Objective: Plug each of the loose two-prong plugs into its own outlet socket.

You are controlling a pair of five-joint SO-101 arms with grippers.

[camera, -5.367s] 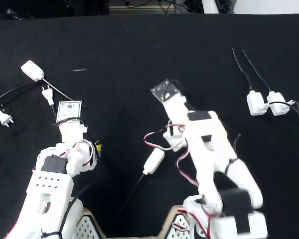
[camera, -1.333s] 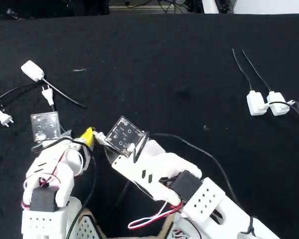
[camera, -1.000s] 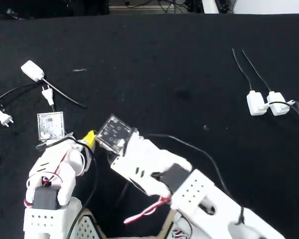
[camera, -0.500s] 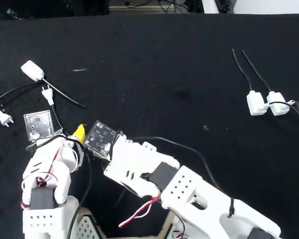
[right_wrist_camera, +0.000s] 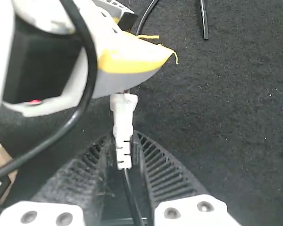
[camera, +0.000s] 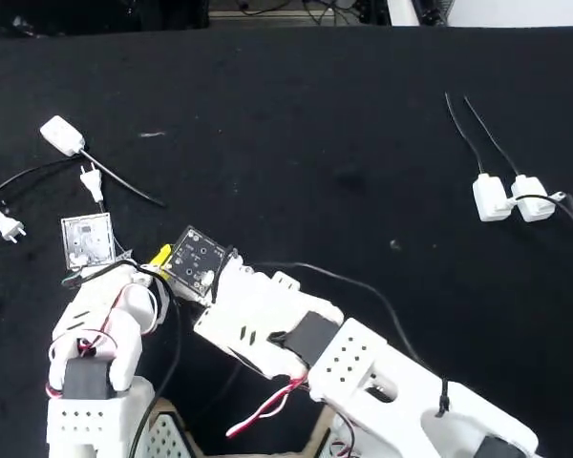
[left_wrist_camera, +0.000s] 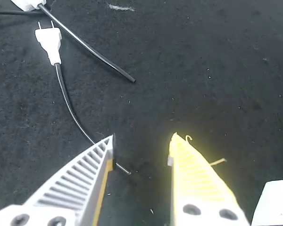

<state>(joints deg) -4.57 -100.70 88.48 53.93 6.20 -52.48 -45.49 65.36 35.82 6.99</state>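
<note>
I have the right pincer [right_wrist_camera: 122,141] clamped on a small white ribbed plug [right_wrist_camera: 123,123], held low just under the yellow finger of my left pincer [left_wrist_camera: 142,141], which stands part open and empty over the black surface [left_wrist_camera: 217,70]. By my reckoning little is done: one white two-prong plug [camera: 93,179] lies loose near a white oblong outlet socket [camera: 62,135] and a second loose plug [camera: 8,227] sits by the left edge, neither seated. Whether the pair of white blocks [camera: 492,197] far right is mated I cannot tell

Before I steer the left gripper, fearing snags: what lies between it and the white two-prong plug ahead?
In the left wrist view, the thin black cable of that white two-prong plug.
</note>
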